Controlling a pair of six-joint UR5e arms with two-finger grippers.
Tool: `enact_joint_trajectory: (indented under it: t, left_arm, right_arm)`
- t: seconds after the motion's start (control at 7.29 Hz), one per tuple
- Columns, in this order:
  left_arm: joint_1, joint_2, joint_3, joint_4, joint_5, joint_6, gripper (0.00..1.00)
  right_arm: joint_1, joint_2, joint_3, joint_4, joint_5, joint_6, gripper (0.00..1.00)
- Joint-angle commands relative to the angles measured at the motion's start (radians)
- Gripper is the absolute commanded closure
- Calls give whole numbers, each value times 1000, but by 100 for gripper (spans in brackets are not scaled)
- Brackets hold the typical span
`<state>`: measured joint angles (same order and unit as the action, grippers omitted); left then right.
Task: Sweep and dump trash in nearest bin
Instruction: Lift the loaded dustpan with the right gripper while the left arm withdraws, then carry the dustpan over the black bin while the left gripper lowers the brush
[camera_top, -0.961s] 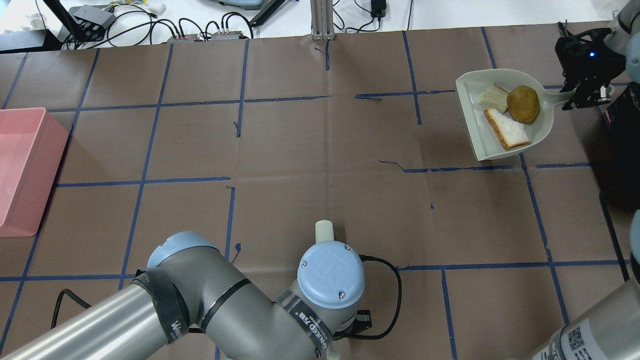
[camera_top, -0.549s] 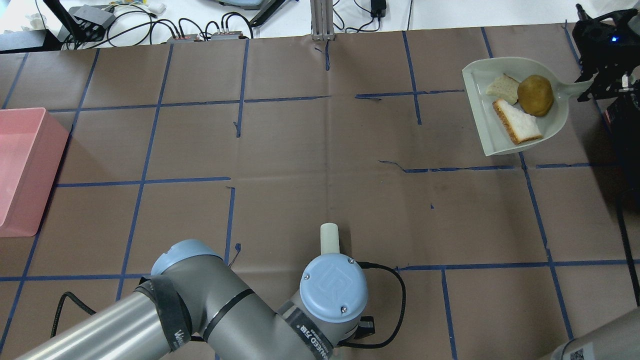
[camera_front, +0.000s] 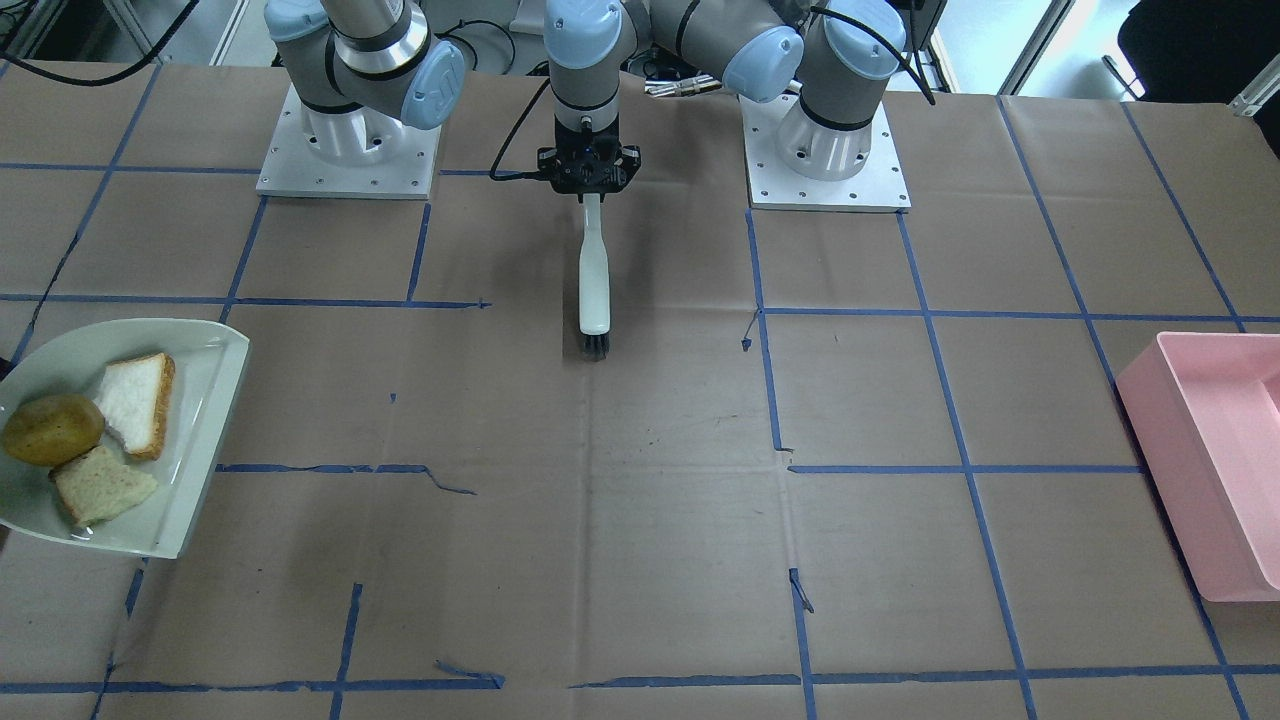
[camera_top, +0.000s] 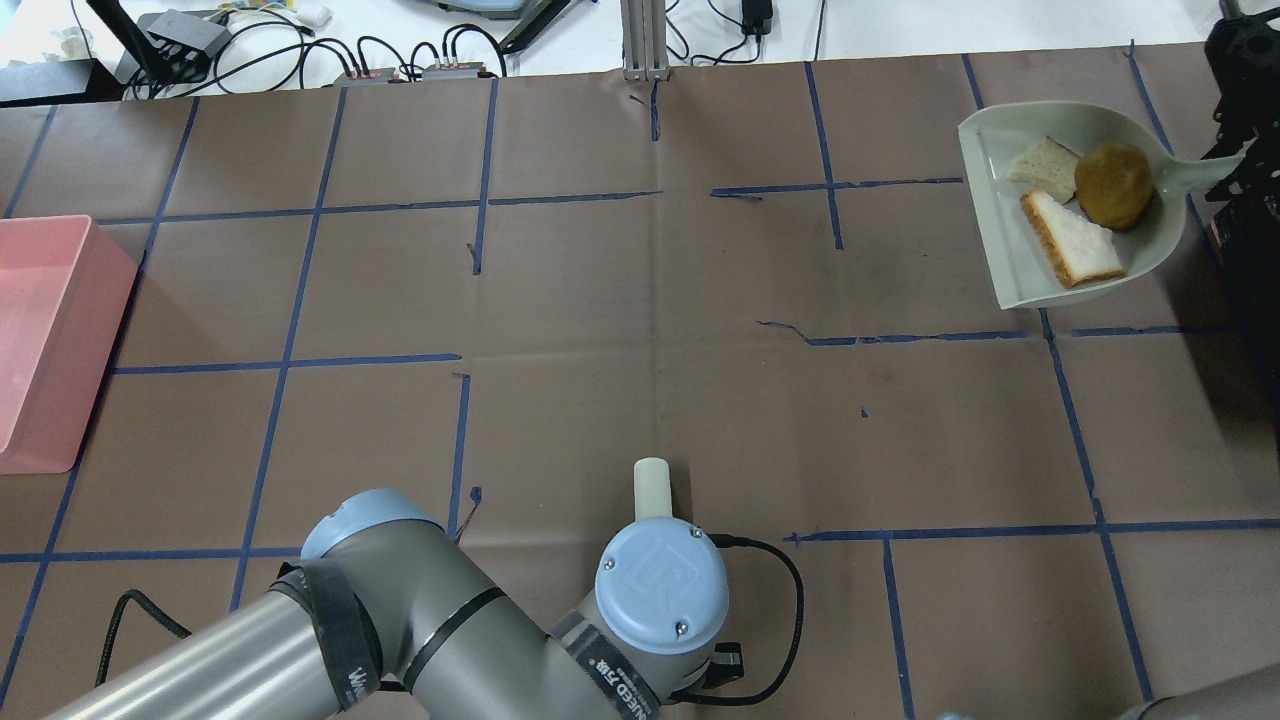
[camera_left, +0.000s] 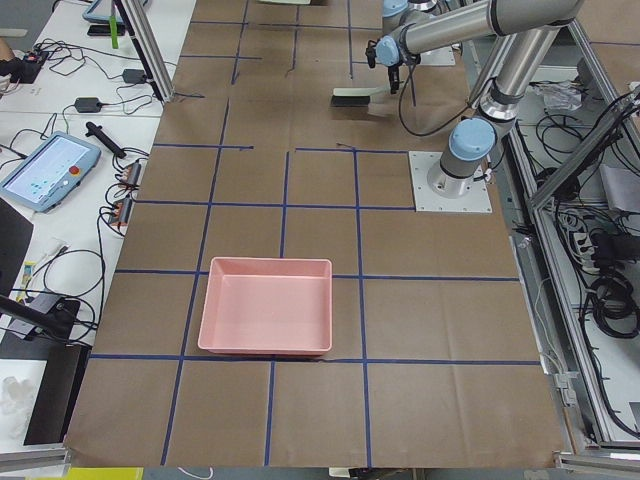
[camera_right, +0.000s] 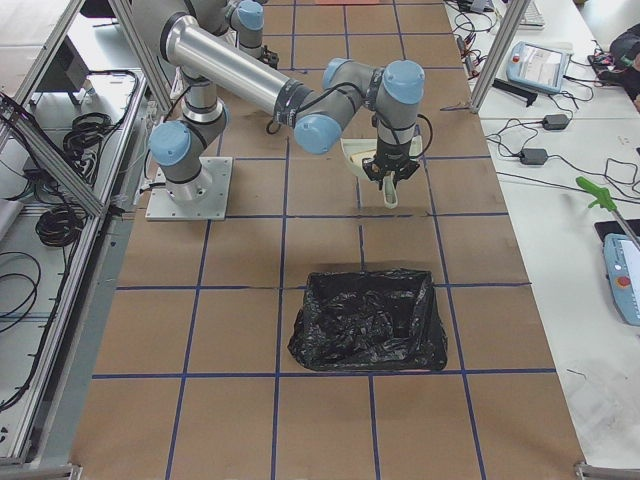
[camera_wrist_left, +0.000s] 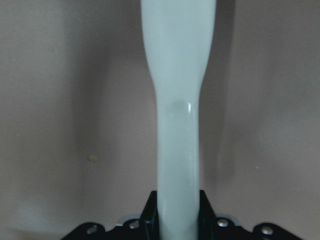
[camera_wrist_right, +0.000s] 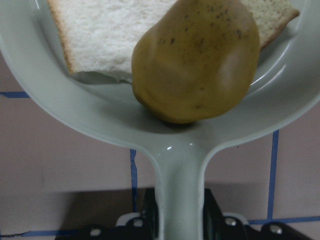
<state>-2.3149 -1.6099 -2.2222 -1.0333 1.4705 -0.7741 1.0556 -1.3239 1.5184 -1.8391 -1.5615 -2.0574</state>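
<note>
The trash lies in a pale green dustpan (camera_top: 985, 200): a yellow potato-like lump (camera_top: 1113, 183) and two bread slices, one (camera_top: 1075, 240) near the pan's lip, the other (camera_top: 1043, 163) behind it. At the overhead view's right edge, my right gripper (camera_top: 1232, 165) is shut on the dustpan's handle (camera_wrist_right: 177, 190) and holds the pan level. The lump (camera_wrist_right: 197, 60) is in the upper middle of the right wrist view. My left gripper (camera_front: 590, 185) is shut on a white brush (camera_front: 594, 280) near the robot's base. The brush bristles point down at the table.
A black bag-lined bin (camera_right: 370, 320) stands on the table's right end, beyond the dustpan. A pink bin (camera_top: 40, 340) sits at the far left end. Brown paper with blue tape lines covers the table. Cables and boxes lie along the far edge.
My right gripper has carried the dustpan with the trash to the right and slightly away from the robot. The left arm with the brush has barely shifted.
</note>
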Motion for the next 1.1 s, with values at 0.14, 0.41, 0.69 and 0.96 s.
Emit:
enact_joint_trajectory:
  t: [0.14, 0.41, 0.69, 0.96]
  left_arm:
    - [0, -2, -2, 1, -3, -2, 93]
    - [2, -2, -4, 1, -4, -2, 73]
    - [5, -1, -4, 2, -3, -2, 58]
    - [11, -1, -1, 3, 5, 1, 29]
  right_arm:
    - [-98, 12, -18, -2, -15, -133, 100]
    - [-147, 41, -67, -2, -46, -246, 100]
    - [-234, 86, -116, 1, -45, -338, 100]
    - [-287, 117, -167, -3, -48, -409, 100]
